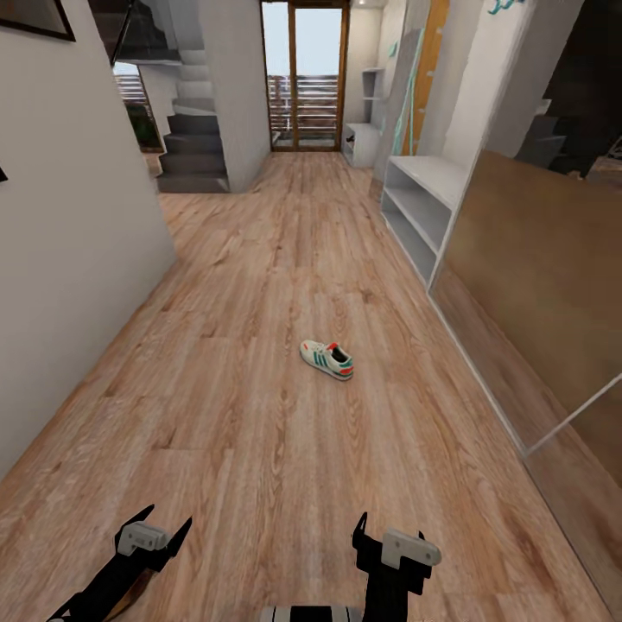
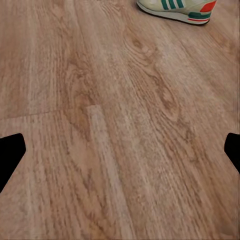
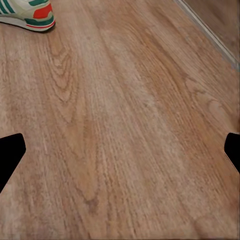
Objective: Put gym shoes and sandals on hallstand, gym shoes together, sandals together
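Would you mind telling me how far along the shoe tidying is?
Nothing looks done yet: the rack shows no shoes on its visible top or shelves. One gym shoe lies on the floor ahead. The left gripper and right gripper are open and empty. Picking up and placing all the footwear remains.

one gym shoe (image 1: pixel 327 359), one hallstand (image 1: pixel 423 212), two grippers, left (image 1: pixel 155 540) and right (image 1: pixel 393 544).

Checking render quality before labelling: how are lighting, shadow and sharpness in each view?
Head view: even soft light, bright glass door at the corridor's end, faint shadow under the cream-white green-striped sneaker. Left wrist view: wood-grain plank floor slightly soft, sneaker cropped. Right wrist view: similar softness, no glare.
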